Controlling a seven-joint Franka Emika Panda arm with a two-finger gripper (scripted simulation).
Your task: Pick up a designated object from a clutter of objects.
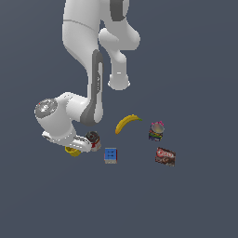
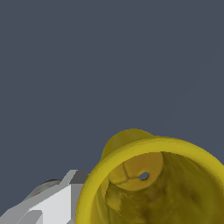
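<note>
I see the yellow cup point(image 1: 72, 151) under the wrist, its rim point(image 2: 131, 153) close before my camera. Jaws' state: cannot tell. Blue cube point(image 1: 110, 155) near; bare desk point(image 1: 195, 204) beyond.

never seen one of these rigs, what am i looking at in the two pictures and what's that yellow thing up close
The white jointed machine is a simulated robot arm. One picture comes from a camera off the arm; the other from a camera on its wrist. On the dark floor lie a banana, a blue cube, a dark red-brown box, a small colourful box and a can. The yellow thing is a cup, seen from its open end. The gripper is right at it; whether it grips is hidden.
</note>
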